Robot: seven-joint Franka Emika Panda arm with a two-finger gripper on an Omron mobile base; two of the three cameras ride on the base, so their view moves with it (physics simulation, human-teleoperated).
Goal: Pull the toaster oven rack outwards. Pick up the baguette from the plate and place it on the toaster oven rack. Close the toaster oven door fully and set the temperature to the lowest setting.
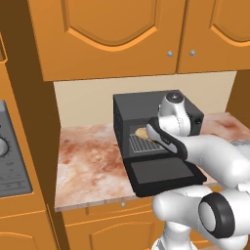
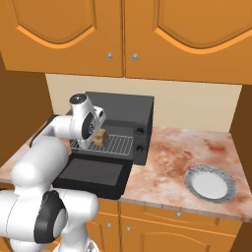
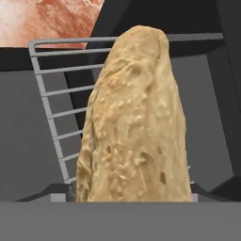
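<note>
Baguette (image 3: 136, 122) between fingers, over pulled-out rack (image 2: 114, 143) of toaster oven (image 2: 123, 109); plate (image 2: 210, 183) bare

The white jointed arm with dark joints (image 1: 215, 161) rises from the base, bends at a dark-ringed elbow and reaches forward and down toward the back of the tabletop. Its wrist (image 2: 84, 119) tips downward — the two-finger tool (image 2: 93, 140) points low, jaws spread wide either side of a tan seeded loaf (image 3: 136, 122).
</note>
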